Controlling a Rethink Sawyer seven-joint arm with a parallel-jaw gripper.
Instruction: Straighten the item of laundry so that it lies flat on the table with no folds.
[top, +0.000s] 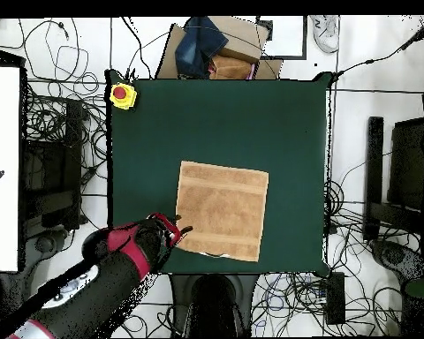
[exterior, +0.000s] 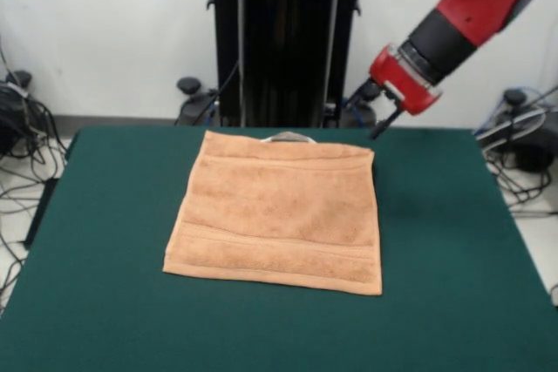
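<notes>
The tan-orange towel [exterior: 279,215] lies spread out and flat on the dark green table [exterior: 453,241], a little toward the robot's side. It shows band stripes near two edges and a whitish loop tag [exterior: 288,137] at its far edge. I see no folds. My gripper [exterior: 379,128] hangs just above the table beside the towel's far right corner and holds nothing. In the overhead view the towel [top: 222,209] sits below centre on the table [top: 224,115], and the gripper [top: 182,231] is at its lower left corner.
A yellow box with a red button [top: 122,95] sits on a table corner. A cardboard box with blue cloth [top: 211,48] stands beyond the table's near edge. The black pedestal [exterior: 286,41] is behind the towel. Cables lie on the floor around the table.
</notes>
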